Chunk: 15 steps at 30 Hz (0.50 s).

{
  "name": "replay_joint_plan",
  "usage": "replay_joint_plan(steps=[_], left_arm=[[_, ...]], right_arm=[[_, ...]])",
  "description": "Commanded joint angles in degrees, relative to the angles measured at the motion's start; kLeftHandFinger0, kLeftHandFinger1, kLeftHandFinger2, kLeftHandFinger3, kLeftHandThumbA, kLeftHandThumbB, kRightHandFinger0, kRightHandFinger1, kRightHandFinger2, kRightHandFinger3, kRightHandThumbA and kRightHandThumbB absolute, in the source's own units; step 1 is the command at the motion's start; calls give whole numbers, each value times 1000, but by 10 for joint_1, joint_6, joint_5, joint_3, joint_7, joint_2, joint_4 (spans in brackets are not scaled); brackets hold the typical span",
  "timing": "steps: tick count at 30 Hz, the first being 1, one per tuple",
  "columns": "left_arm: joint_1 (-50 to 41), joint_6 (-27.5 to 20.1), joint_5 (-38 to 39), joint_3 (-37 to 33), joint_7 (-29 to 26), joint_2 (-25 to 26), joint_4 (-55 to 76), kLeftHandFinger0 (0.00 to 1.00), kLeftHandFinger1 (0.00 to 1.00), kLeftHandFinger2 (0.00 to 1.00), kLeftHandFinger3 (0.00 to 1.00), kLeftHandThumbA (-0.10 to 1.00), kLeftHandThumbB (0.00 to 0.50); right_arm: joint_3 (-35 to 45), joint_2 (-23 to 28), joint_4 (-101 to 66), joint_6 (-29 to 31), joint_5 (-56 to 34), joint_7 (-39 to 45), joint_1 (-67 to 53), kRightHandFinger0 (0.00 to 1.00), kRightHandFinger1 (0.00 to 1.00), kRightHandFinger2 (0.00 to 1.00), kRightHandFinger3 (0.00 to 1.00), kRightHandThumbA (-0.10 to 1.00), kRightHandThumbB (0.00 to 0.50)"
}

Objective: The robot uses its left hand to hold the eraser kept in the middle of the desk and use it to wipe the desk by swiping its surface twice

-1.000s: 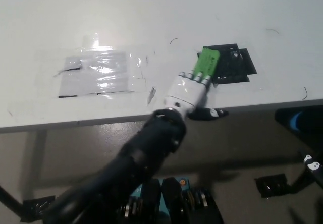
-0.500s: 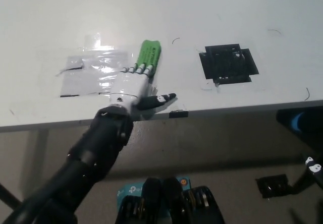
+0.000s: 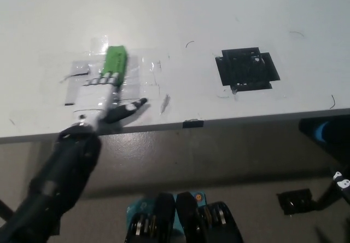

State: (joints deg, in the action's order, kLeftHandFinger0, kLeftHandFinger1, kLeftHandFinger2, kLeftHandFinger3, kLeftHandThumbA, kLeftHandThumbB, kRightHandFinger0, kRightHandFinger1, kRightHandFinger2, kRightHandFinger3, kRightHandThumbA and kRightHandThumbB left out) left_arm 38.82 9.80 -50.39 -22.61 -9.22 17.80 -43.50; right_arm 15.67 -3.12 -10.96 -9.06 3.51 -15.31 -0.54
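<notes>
- Here, one green eraser (image 3: 114,60) lies flat on the white desk (image 3: 180,13), over the shiny taped patch (image 3: 134,70) at the desk's left part.
- The white left hand (image 3: 99,92) rests on the eraser's near end, its fingers (image 3: 107,80) laid close together on the green block, pressing it to the surface; the thumb sticks out to the side toward the desk's front edge.
- One dark forearm runs from that hand down to the picture's lower left.
- Of the right hand, only a small black-and-white part (image 3: 343,184) shows at the far right edge, low, well apart from the desk top; whether its fingers are apart or closed cannot be told.
- One black square patch (image 3: 247,69) sits on the desk to the right, well apart from the eraser.
- Several thin dark pen marks show on the desk, one (image 3: 188,43) between the two patches and others (image 3: 296,33) near the right side.
- One small dark tab (image 3: 192,123) sits at the desk's front edge.
</notes>
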Motion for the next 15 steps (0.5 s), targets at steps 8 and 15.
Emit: replay_joint_plan(steps=[8, 15], left_arm=[[-165, 73, 63, 41, 121, 54, 2, 1000, 1000, 1000, 1000, 1000, 500], [-181, 66, 67, 47, 124, 50, 17, 1000, 1000, 1000, 1000, 1000, 500]], right_arm=[[5, 6, -20, 23, 3, -5, -5, 915, 969, 1000, 1000, 1000, 2], [8, 3, -18, 24, -14, -1, -5, 945, 972, 1000, 1000, 1000, 7]])
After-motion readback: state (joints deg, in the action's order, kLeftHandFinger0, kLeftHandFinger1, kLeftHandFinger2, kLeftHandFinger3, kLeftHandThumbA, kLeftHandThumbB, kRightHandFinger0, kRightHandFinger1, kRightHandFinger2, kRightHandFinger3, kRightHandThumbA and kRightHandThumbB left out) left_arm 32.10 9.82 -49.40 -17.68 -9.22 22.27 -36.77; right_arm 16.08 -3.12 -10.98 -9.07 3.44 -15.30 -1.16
